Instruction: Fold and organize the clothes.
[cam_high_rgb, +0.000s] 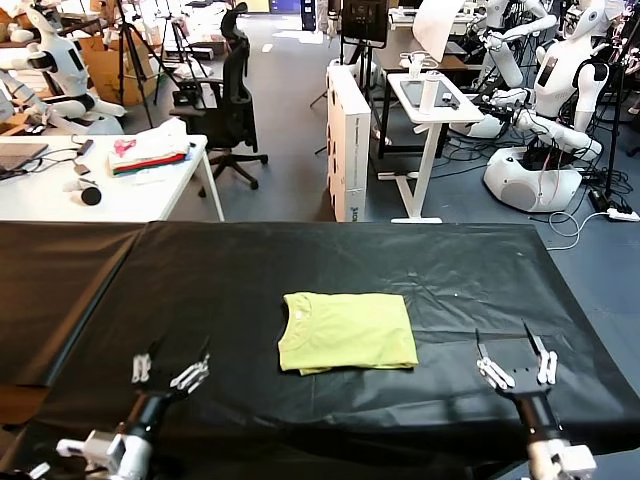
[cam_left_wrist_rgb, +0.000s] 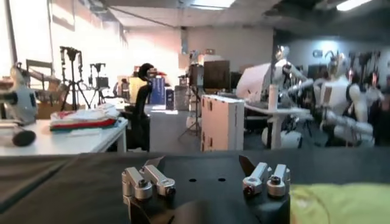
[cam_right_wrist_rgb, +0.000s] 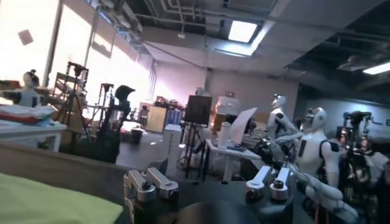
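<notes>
The lime-yellow T-shirt (cam_high_rgb: 347, 331) lies folded into a neat rectangle in the middle of the black-covered table (cam_high_rgb: 250, 270), its ribbed neck at the left end. My left gripper (cam_high_rgb: 172, 366) hangs open near the front edge, well to the left of the shirt, nothing between its fingers. On the other side my right gripper (cam_high_rgb: 512, 358) stands open near the front edge, apart from the shirt and holding nothing. In the left wrist view the shirt (cam_left_wrist_rgb: 341, 204) shows beside the open left gripper (cam_left_wrist_rgb: 204, 176). The right wrist view shows the shirt (cam_right_wrist_rgb: 52, 204) beside the open right gripper (cam_right_wrist_rgb: 204, 182).
A white desk (cam_high_rgb: 150, 190) with a stack of folded garments (cam_high_rgb: 150, 152) stands behind the table at the left. A black office chair (cam_high_rgb: 228, 100), a white cabinet (cam_high_rgb: 347, 150), a small standing desk (cam_high_rgb: 432, 110) and other white robots (cam_high_rgb: 560, 100) fill the room behind.
</notes>
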